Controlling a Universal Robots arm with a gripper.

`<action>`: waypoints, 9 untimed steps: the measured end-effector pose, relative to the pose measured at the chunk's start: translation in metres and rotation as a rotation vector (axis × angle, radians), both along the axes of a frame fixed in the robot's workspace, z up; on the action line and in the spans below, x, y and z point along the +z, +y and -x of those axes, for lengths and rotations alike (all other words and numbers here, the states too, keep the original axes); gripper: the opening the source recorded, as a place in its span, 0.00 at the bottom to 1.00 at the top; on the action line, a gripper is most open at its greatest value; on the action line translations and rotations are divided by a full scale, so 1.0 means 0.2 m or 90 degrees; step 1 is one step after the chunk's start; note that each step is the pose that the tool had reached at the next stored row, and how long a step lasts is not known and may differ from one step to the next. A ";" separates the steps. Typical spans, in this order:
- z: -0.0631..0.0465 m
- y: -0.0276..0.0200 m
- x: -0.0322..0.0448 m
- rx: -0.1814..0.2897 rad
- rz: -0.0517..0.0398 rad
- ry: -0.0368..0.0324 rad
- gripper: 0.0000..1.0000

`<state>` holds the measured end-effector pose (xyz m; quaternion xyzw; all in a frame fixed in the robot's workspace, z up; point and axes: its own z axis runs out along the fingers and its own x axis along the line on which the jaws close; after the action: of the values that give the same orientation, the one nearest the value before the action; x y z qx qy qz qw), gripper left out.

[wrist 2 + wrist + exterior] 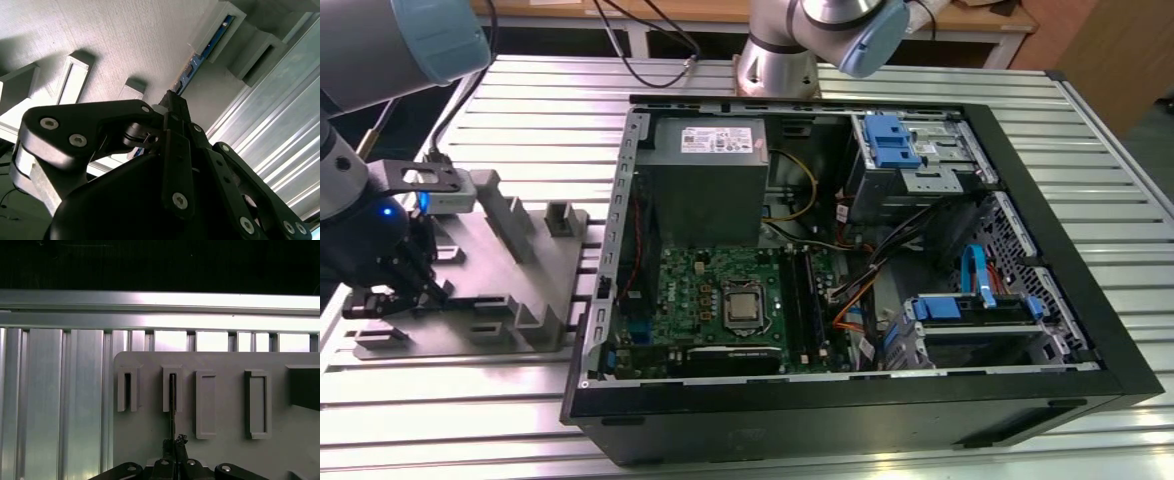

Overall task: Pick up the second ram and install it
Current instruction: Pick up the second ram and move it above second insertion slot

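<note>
Your gripper (394, 300) sits low over the holder plate (480, 275), at the plate's side farthest from the computer case (854, 415). In the second wrist view its fingers come together on the second ram (212, 40), so read it as clamped on the stick's upper edge, not apart. The ram stands on its long edge in one of the holder plate's narrow slots. That is likely the reason for the plate: it leaves the thin top edge free for a pinch from above and keeps the chips off the table (520, 110). In the first wrist view the stick is a dark line (172, 405) running from the gripper into the second bracket from the plate's table-side end, so judge it as seated in the holder plate, not lifted clear. Hard to make out: the gripper body hides the near part of the ram, so you can't tell how far along its length you hold it, or whether the pads touch board or chips. In the exterior view the arm covers that corner of the holder plate and the stick itself is not readable there. Beside the holder plate, inside the case, the motherboard (707, 290) shows, but its long black slots (797, 300) are too dark to say whether any stick is fitted.
</note>
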<state>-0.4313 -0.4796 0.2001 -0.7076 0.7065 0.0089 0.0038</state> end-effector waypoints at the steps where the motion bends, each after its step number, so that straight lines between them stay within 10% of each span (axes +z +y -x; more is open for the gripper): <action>1: 0.00 0.000 0.000 0.000 0.0000 0.0000 0.08; 9: 0.00 0.000 0.000 0.000 0.0000 0.0000 0.08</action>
<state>-0.4310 -0.4796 0.2001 -0.7076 0.7065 0.0089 0.0038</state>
